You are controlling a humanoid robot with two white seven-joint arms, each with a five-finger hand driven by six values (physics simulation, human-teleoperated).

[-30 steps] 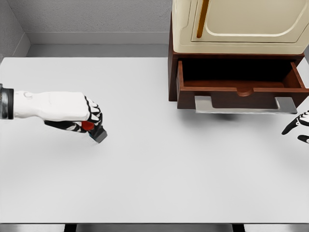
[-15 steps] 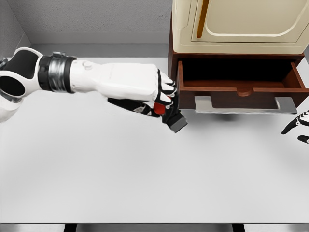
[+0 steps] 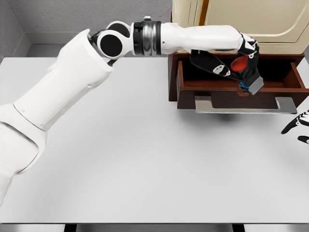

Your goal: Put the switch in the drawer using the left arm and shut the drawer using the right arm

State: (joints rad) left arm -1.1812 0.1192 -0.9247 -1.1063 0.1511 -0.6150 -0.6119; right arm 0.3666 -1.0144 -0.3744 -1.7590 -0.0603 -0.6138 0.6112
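1. Your left hand (image 3: pixel 231 55) is stretched across the table (image 3: pixel 145 159) toward 1 o'clock and sits over the open drawer (image 3: pixel 289 77).
2. Its fingers are clamped on the switch (image 3: pixel 250 79), a grey block with a red button showing against the palm.
3. The switch hangs tilted just above the drawer's front wall, near the middle notch; you cannot tell whether it touches the wood.
4. The drawer stands pulled out from the dark brown base of the cream cabinet (image 3: pixel 251 24) at 1 o'clock, with a flat grey handle (image 3: pixel 285 105) below its front.
5. Your right hand (image 3: pixel 299 124) shows only partly at the 3 o'clock edge, low over the table, close to the right end of the drawer's handle; its visible fingers are spread and hold nothing.
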